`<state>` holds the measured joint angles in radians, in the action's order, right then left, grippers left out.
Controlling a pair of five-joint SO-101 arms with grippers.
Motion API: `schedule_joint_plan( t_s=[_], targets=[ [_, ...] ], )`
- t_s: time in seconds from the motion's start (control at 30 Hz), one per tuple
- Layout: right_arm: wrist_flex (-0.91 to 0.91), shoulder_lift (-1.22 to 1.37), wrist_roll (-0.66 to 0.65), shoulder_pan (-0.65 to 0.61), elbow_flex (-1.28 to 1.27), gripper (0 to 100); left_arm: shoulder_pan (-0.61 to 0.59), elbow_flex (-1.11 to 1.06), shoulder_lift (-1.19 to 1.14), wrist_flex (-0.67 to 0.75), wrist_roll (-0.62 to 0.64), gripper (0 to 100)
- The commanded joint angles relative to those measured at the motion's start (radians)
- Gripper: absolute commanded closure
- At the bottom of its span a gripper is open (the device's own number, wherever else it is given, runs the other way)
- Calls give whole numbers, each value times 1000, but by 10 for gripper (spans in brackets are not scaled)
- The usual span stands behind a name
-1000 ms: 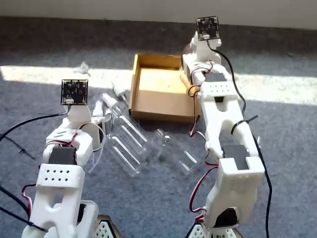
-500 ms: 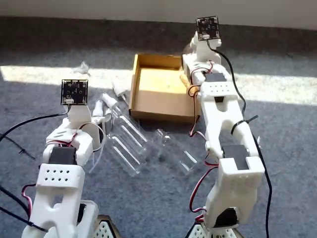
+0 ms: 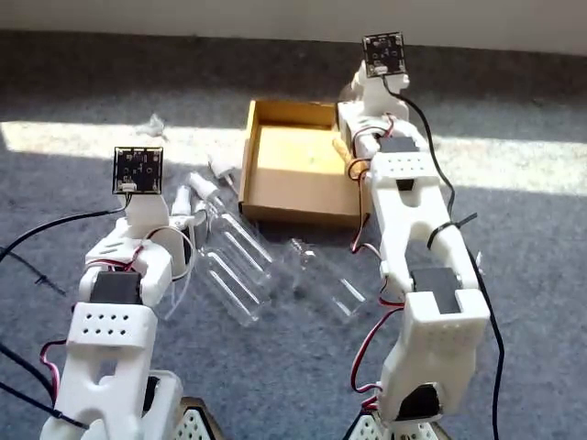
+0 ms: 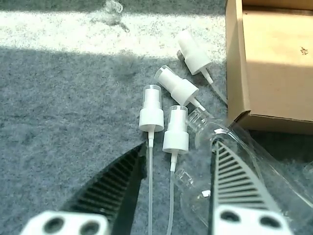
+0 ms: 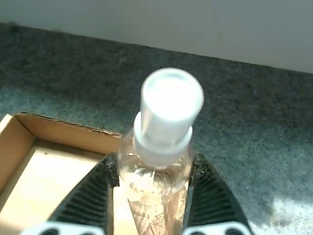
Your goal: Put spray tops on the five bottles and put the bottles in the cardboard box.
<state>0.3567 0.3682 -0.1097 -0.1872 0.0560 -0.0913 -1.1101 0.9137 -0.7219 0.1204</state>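
The right gripper (image 5: pixel 151 178) was clenched on a clear bottle (image 5: pixel 155 169), with one finger pressing each side of its body. This bottle already carried a white spray top (image 5: pixel 171 105), and it was held over the cardboard box (image 3: pixel 295 216), close to the box's far wall. The inside of the box showed bare brown cardboard.

The left gripper (image 4: pixel 178 147) was released, with its jaws spread wide, and it hovered low over the grey carpet (image 3: pixel 514 275) just beside the box, off the corner nearest to the arms' bases. Four loose spray tops (image 4: pixel 151 111) lay on the carpet beside that same side of the box, two of them between the spread jaws. The other bottles (image 3: pixel 231 240) lay on their sides near the front wall of the box, without tops as far as I could see.
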Motion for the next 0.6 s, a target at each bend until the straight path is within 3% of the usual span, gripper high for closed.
schedule_joint_plan(
  t_s=[0.0,0.13,0.3,0.57],
  targets=[
    [-22,-15,9,4,12,988,-2,5,7,17,-5,796],
    [-18,-13,9,4,8,980,-2,5,7,17,-5,796],
    [-18,-13,11,4,4,866,-2,5,7,17,-5,796],
    [-18,-16,11,4,-22,860,-2,5,5,17,-5,796]
  ],
)
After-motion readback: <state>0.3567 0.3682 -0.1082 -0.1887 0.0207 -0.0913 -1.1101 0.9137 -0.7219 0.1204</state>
